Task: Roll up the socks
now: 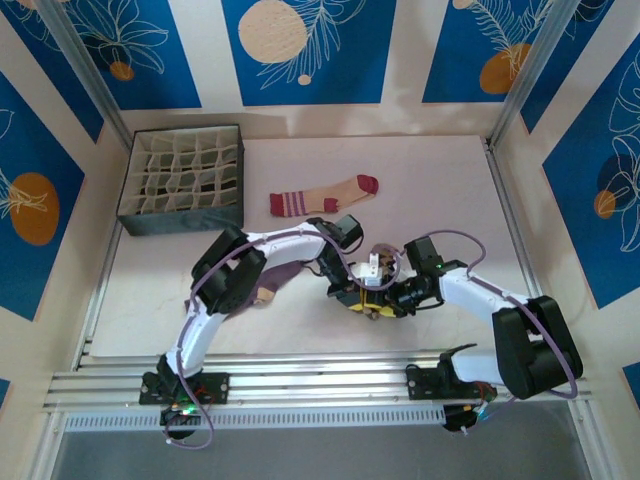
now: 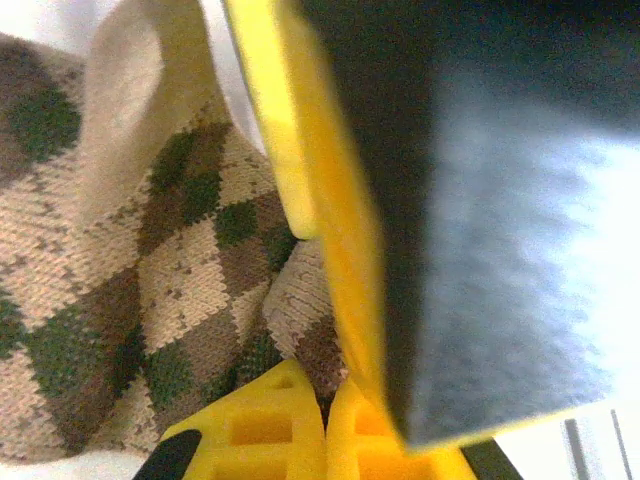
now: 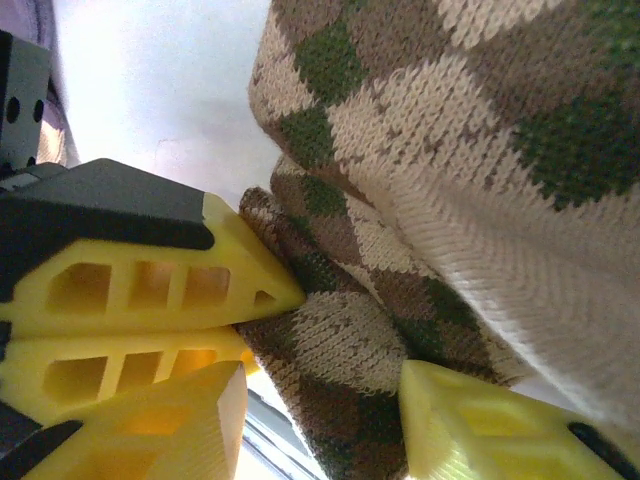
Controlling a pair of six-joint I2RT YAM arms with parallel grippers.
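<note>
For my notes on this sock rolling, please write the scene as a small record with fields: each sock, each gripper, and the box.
argyle sock: bunched in the middle, between both grippers
left gripper: shut, tips against the argyle sock; whether fabric is pinched cannot be told
right gripper: open, one finger on each side of the argyle sock
striped sock: lying flat on the far side, untouched
purple sock: partly hidden under the left arm
divided box: far left corner, contents unclear

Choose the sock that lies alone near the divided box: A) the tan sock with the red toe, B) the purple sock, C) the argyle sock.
A: the tan sock with the red toe lies beside the divided box, away from both arms; the argyle sock is between the fingers.
</note>
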